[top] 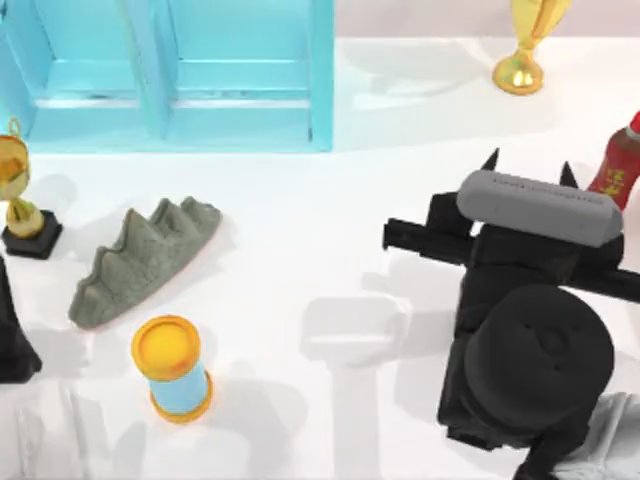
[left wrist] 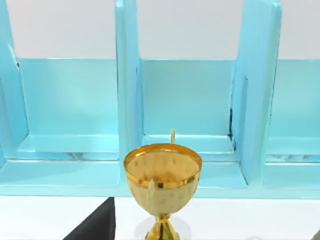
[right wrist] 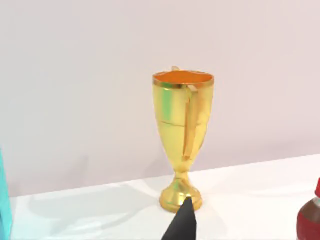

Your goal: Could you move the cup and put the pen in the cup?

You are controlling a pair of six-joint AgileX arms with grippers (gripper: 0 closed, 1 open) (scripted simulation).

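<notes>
The cup and the pen are out of view. My right gripper (top: 529, 165) hovers over the table's right half. Its two black fingertips (right wrist: 182, 222) stand apart with nothing between them, pointing toward the back. The bulky black right arm (top: 530, 340) covers much of the table beneath it. In the right wrist view a gold trophy (right wrist: 182, 135) stands straight ahead of the gripper. My left arm (top: 12, 335) stays parked at the table's far left edge, facing another gold trophy (left wrist: 162, 175).
A light-blue shelf unit (top: 170, 75) runs along the back left. A gold trophy on a black base (top: 18, 190) stands at far left, another (top: 525, 45) at back right. A red bottle (top: 620, 165) is at the right edge. A grey-green jagged object (top: 145, 260) and a blue cylinder with orange-yellow rims (top: 175, 370) lie left of centre.
</notes>
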